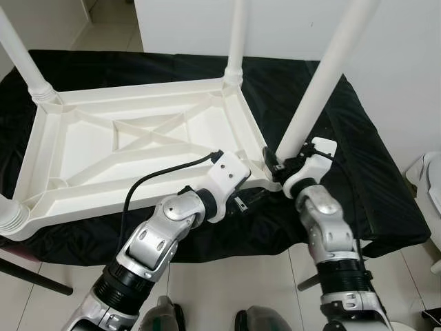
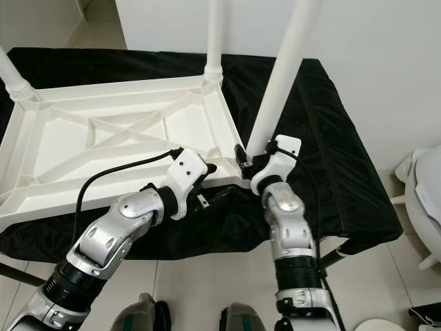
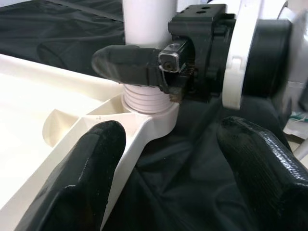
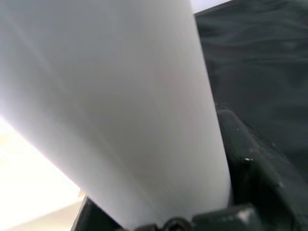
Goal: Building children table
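A white plastic children's table lies upside down on a black cloth. White legs stand up from its corners. My right gripper is shut on the base of the near right leg, just above its ribbed socket. The leg fills most of the right wrist view, with a black finger beside it. My left gripper is open, low at the table's front edge beside that corner, gripping nothing. One of its fingers is by the rim.
The black cloth covers a stand whose right end lies well past the held leg. Other legs rise at the far right, far left and near left. A white wall is behind, and a white object stands on the floor at right.
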Robot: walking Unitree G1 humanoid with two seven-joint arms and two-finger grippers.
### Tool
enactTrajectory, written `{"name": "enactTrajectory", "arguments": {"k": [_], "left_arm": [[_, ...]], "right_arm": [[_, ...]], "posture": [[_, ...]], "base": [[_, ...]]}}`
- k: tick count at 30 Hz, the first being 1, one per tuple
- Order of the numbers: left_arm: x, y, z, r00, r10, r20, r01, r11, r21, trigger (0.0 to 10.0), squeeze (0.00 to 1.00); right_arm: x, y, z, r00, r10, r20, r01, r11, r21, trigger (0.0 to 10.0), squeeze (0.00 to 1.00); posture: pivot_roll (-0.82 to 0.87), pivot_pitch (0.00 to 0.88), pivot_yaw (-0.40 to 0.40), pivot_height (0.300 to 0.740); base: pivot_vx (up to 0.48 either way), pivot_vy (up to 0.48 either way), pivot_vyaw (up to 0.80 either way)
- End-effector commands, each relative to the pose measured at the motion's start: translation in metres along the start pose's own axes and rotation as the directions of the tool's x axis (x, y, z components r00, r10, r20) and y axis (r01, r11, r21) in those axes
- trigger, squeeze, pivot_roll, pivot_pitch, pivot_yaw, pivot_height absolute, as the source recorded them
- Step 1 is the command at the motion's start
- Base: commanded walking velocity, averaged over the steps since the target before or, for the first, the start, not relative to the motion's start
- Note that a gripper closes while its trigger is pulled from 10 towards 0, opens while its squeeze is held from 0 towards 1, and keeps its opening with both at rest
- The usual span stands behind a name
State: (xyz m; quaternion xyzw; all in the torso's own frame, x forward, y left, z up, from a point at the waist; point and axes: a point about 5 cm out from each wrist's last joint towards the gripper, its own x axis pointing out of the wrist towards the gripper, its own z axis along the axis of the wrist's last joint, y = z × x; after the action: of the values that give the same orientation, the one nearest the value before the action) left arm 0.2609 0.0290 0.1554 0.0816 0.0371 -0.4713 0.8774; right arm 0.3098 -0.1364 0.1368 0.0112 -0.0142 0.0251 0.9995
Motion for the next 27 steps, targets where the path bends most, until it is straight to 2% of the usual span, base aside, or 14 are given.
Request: {"name": "enactTrajectory", "arguments": {"k": [1,2,12,13,16,22,24,25,26,27], "left_arm": [[0.0,-0.005,0.0,0.998,-0.055,-0.004,0.055,0.998,-0.001,10.0,0.0],[0.0,-0.004,0.001,0.999,-0.054,-0.003,0.054,0.999,-0.001,10.0,0.0],[0.0,-0.003,0.001,0.999,-0.042,-0.003,0.042,0.999,-0.004,10.0,0.0],[-0.001,-0.003,0.0,0.999,-0.038,-0.004,0.038,0.999,-0.005,10.0,0.0],[-0.001,-0.003,0.0,0.999,-0.036,-0.005,0.036,0.999,-0.004,10.0,0.0],[-0.001,-0.003,0.0,0.999,-0.033,-0.005,0.033,0.999,-0.002,10.0,0.0],[-0.001,-0.003,0.0,0.999,-0.033,-0.005,0.033,0.999,-0.002,10.0,0.0],[-0.001,-0.002,0.0,1.0,-0.03,-0.004,0.03,1.0,0.0,10.0,0.0],[0.0,-0.002,0.0,1.0,-0.029,-0.003,0.029,1.0,0.0,10.0,0.0],[0.0,-0.002,0.0,1.0,-0.029,-0.001,0.029,1.0,0.001,10.0,0.0]], "right_arm": [[-0.008,0.004,-0.011,0.991,-0.114,-0.064,0.114,0.993,-0.007,10.0,0.0],[-0.01,0.01,-0.008,0.991,-0.121,-0.06,0.121,0.993,-0.006,10.0,0.0],[-0.012,0.013,-0.008,0.989,-0.118,-0.087,0.119,0.993,0.006,10.0,0.0],[-0.011,0.013,-0.007,0.989,-0.125,-0.083,0.126,0.992,0.009,10.0,1.0],[-0.011,0.012,-0.006,0.989,-0.128,-0.077,0.13,0.991,0.015,10.0,1.0],[-0.011,-0.003,-0.005,0.989,-0.142,-0.045,0.143,0.989,0.032,10.0,1.0],[-0.011,-0.003,-0.005,0.989,-0.142,-0.045,0.143,0.989,0.032,10.0,1.0],[-0.01,-0.005,-0.007,0.997,-0.061,-0.05,0.064,0.996,0.056,10.0,0.98],[-0.01,-0.008,-0.007,0.999,0.02,-0.035,-0.018,0.998,0.067,10.0,0.0],[-0.009,-0.013,-0.004,0.994,0.113,-0.008,-0.112,0.992,0.058,10.0,0.0]], "posture": [[-0.17,0.043,0.013,0.74],[-0.17,0.043,0.013,0.74],[-0.17,0.043,0.007,0.74],[-0.16,0.042,0.001,0.74],[-0.16,0.041,-0.001,0.74],[-0.15,0.028,-0.009,0.74],[-0.15,0.028,-0.009,0.74],[-0.15,0.02,-0.011,0.74],[-0.15,0.015,-0.013,0.74],[-0.16,0.012,-0.013,0.74]], "base": [[0.0,0.0,0.0],[0.0,0.0,0.0],[0.0,0.0,0.0],[0.0,0.0,0.0],[0.0,0.0,0.0],[0.0,0.0,0.0],[0.0,0.0,0.0],[0.0,0.0,0.0],[0.0,0.0,0.0],[0.0,0.0,0.0]]}}
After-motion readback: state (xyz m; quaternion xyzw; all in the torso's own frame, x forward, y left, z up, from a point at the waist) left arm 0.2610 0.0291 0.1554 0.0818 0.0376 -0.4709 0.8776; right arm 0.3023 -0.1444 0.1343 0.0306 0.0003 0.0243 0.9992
